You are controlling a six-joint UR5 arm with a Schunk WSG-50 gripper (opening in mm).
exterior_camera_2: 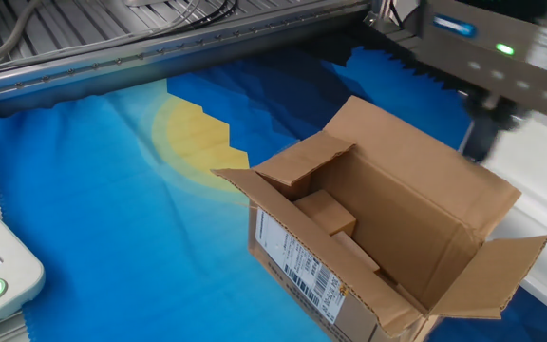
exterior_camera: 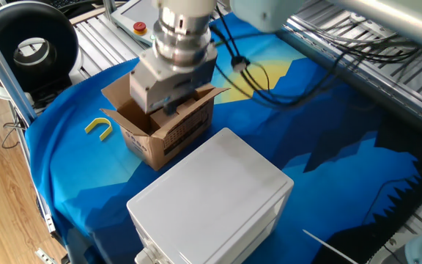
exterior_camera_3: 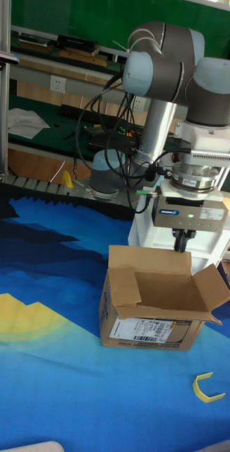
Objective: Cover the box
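While the gripper [exterior_camera_3: 183, 242] hangs with its fingers pointing down and drawn together on nothing, the box [exterior_camera_3: 157, 305] sits directly beneath and just in front of it on the blue and yellow cloth [exterior_camera_3: 44, 367], all four flaps still standing open. The fingertips are level with the upright rear flap [exterior_camera_3: 150, 260], whether touching it I cannot tell. Behind the gripper, on the far side of the carton, stands the white plastic box [exterior_camera: 211, 202]. A yellow U-shaped piece [exterior_camera_3: 207, 390] lies on the cloth, well forward of the gripper, past the carton's printed label [exterior_camera_3: 152, 330].
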